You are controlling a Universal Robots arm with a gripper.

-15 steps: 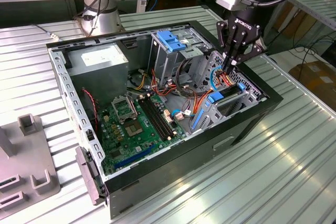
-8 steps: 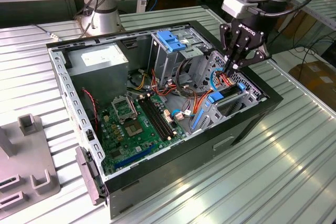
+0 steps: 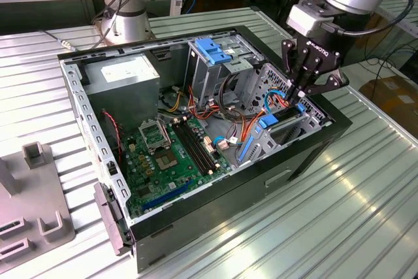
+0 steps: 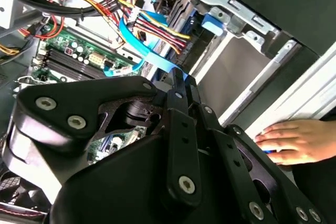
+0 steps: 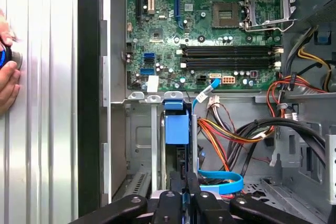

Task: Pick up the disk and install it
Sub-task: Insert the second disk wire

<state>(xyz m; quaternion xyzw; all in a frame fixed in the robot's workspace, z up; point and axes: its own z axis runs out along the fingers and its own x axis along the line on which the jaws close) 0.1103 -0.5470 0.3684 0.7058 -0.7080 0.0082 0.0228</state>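
Exterior view: the open computer case (image 3: 196, 129) lies on its side on the ribbed metal table (image 3: 339, 207), motherboard (image 3: 173, 155) facing up, grey power-supply box (image 3: 124, 76) at the far corner. The gripper (image 3: 298, 96) hangs down into the drive bay by the case's front wall, on the exterior view's right, fingers pinched together by the disk (image 3: 282, 119), which stands on edge in the bay with its blue rails showing.

Second wrist view: the black gripper (image 4: 181, 80) fingers sit tight together, tips down among the blue ribbon cable (image 4: 137, 45) and coloured wires (image 4: 147, 27). A person's hand (image 4: 294, 140) holds a small round thing on the table beside the case.

First wrist view: the gripper (image 5: 185, 179) is closed at the disk's (image 5: 176, 129) edge, which sits upright in the bay slot just below the motherboard (image 5: 210, 30). A hand (image 5: 8, 72) shows at the table's edge.
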